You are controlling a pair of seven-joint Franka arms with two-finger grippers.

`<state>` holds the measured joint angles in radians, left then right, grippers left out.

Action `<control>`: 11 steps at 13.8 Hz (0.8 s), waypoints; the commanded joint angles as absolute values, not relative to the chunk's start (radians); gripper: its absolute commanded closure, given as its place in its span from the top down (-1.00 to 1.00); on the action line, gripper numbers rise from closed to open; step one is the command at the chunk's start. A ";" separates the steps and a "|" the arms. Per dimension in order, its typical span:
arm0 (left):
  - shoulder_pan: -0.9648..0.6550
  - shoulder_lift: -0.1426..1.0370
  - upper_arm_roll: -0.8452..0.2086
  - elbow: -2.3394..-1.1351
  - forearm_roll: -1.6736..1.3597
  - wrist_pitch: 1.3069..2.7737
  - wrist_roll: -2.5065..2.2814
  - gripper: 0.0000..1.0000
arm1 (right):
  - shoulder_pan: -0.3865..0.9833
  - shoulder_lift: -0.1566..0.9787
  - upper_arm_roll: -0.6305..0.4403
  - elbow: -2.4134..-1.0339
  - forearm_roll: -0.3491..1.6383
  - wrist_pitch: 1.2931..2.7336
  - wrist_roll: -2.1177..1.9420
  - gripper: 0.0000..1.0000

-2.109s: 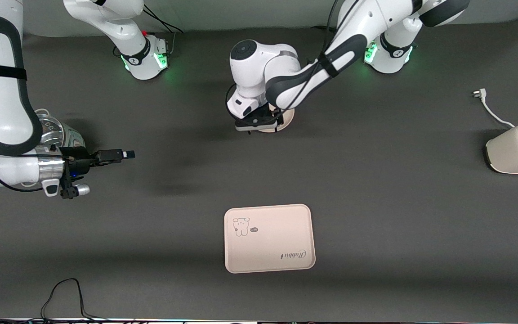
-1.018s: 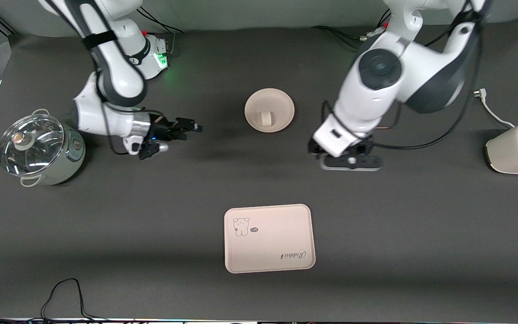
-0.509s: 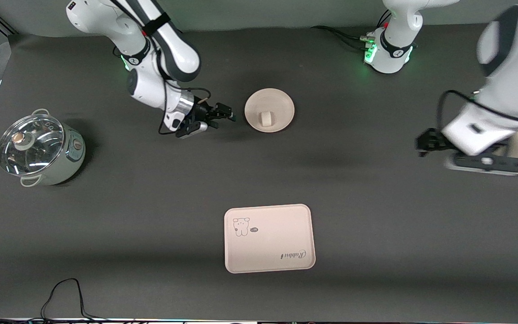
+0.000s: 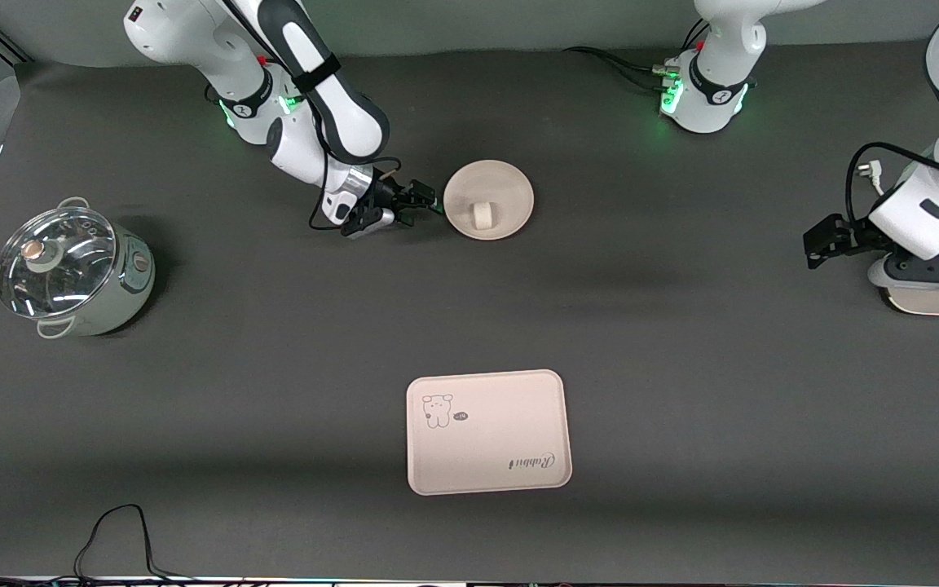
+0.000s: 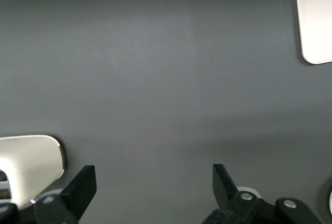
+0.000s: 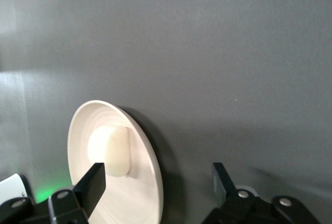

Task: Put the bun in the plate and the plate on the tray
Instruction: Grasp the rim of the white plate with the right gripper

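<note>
Front view: bun (image 4: 482, 216) already lies in the plate (image 4: 510, 183), which sits on the bench (image 4: 274, 391) between the two arm bases, farther from the camera than the tray (image 4: 518, 424) and well apart from it. First half of the task looks done.

Changes over the last two seconds: left gripper (image 4: 824, 242) has left the plate and swung out to the left arm's end of the bench, over the toaster (image 4: 934, 303); fingers apart in its wrist view, holding nothing. Right gripper (image 4: 425, 198) has swept in from beside the pot (image 4: 70, 269) and now sits just beside the plate rim, fingers apart around nothing.

Reading: a handover of roles. Left arm waits; right arm seems set to pinch the rim and carry the plate to the tray.
</note>
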<state>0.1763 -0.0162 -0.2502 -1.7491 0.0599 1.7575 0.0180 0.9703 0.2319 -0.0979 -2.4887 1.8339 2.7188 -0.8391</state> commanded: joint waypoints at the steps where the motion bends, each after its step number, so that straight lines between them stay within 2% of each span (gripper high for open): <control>1: 0.195 -0.043 -0.244 -1.783 0.037 1.773 0.032 1.00 | 1.026 0.238 -0.106 -2.473 1.899 2.770 -0.870 0.75; 7: 0.213 -0.035 -0.239 -1.767 0.040 1.734 0.026 1.00 | 1.133 0.244 -0.104 -2.473 2.012 2.838 -0.873 0.55; 11: 0.219 -0.037 -0.236 -1.741 0.038 1.717 0.029 1.00 | 1.179 0.244 -0.103 -2.470 2.060 2.864 -0.873 0.54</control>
